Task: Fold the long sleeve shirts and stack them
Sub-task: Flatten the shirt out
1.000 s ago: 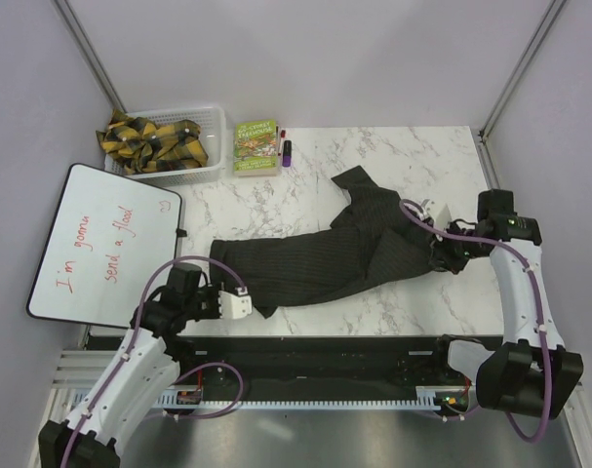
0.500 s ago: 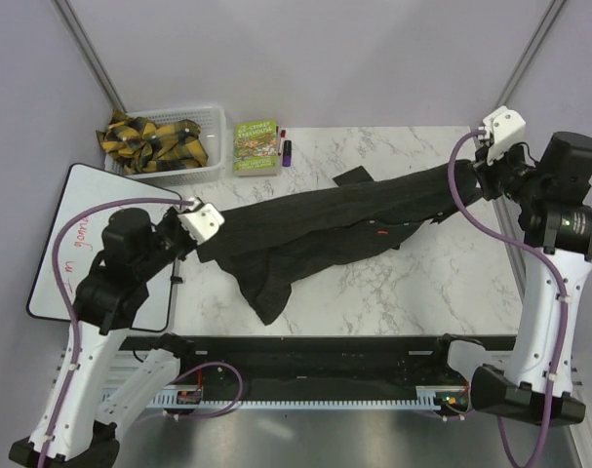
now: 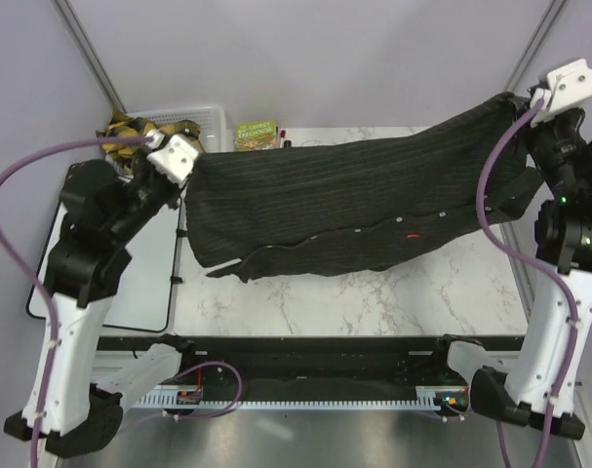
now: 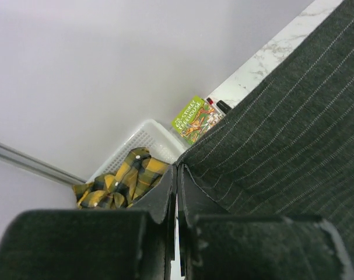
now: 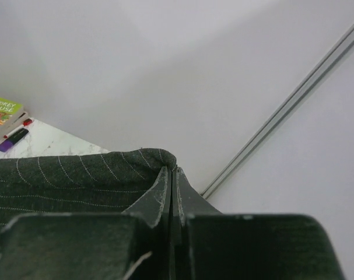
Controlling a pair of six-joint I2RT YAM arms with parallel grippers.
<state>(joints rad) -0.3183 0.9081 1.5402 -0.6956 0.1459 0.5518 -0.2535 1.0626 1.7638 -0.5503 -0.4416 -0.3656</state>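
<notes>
Left gripper (image 3: 188, 164) is raised beside the white basket (image 3: 216, 125), jaws clamped on one shirt corner. The long sleeve shirt (image 3: 364, 200) hangs stretched between the arms above the marble table (image 3: 374, 302), its lower edge sagging. Right gripper (image 3: 532, 99) is high, pinched tight on the opposite corner.

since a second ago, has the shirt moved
Yes: the shirt has lifted from the marble table and stretched wide, its top edge now by the green book.

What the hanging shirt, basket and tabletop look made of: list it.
Shirt: soft woven cloth, matte charcoal with fine pale pinstripes; it drapes and sags.
Basket: probably white plastic, slotted walls.
Tabletop: marble-look, white with grey veins, slight sheen; real stone or laminate, cannot tell.
</notes>
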